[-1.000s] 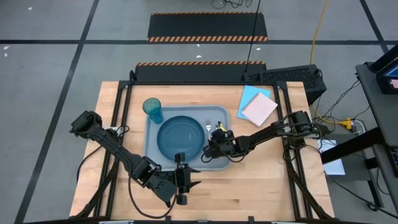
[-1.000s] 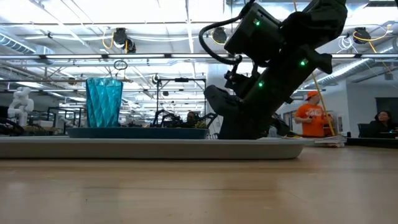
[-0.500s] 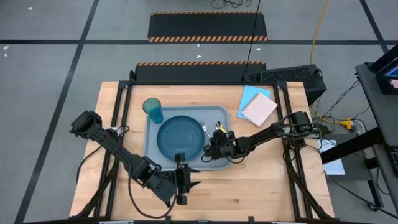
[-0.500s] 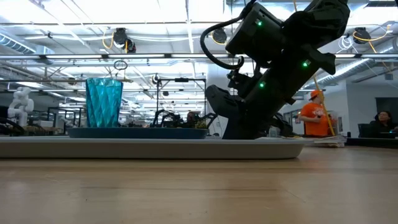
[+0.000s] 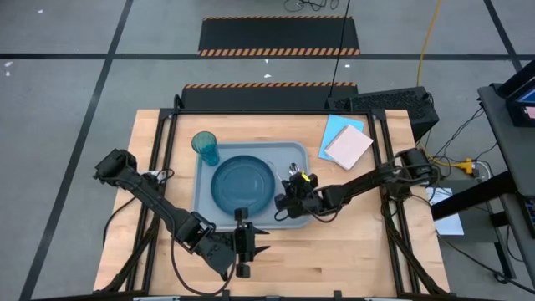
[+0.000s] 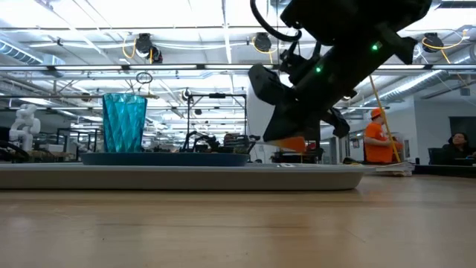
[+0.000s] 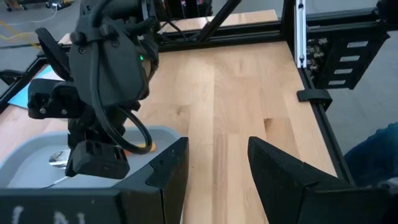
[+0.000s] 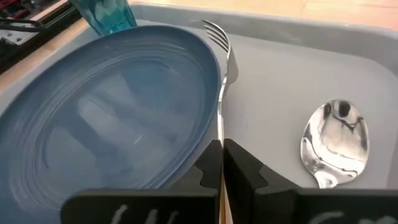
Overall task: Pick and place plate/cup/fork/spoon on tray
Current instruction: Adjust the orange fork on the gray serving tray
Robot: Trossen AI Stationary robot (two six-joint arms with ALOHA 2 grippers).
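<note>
Right wrist view shows the right pincer (image 8: 220,163) clamped on the fork (image 8: 222,74), raised beside the plate (image 8: 106,112) over the tray (image 8: 273,93). Left pincer (image 5: 241,247) waits part open above the counter (image 5: 351,251).

Blues on pale wood
Dark blue plate (image 5: 242,183), teal cup (image 5: 205,147), grey-blue tray (image 5: 202,201), silver spoon (image 8: 334,141), light wooden table (image 5: 351,251)

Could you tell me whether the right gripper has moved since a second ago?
Yes. The right gripper has lifted off the tray in the low view, jaws shut on the fork.
</note>
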